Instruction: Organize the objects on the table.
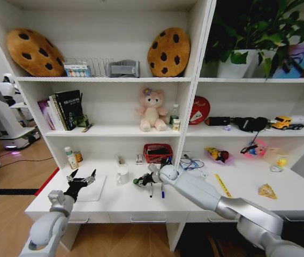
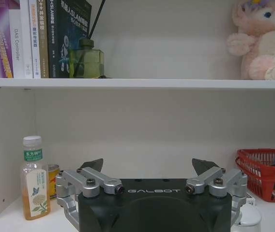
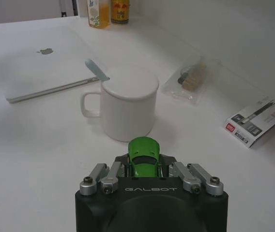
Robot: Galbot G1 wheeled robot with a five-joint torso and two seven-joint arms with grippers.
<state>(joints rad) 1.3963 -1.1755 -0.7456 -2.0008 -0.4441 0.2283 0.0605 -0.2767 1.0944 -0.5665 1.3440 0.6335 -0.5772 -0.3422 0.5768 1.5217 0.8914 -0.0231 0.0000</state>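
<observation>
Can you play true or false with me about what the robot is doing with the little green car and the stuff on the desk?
1. The right gripper has its fingers shut on the green toy car. True.
2. The left gripper is holding the white mug. False: its fingers are open and hold nothing, above the closed silver laptop.
3. The mug has a lid on it. True.
4. The laptop is open. False: it lies shut, flat on the white desk.
5. The pink teddy bear sits on the desk. False: it sits on a shelf above.
</observation>
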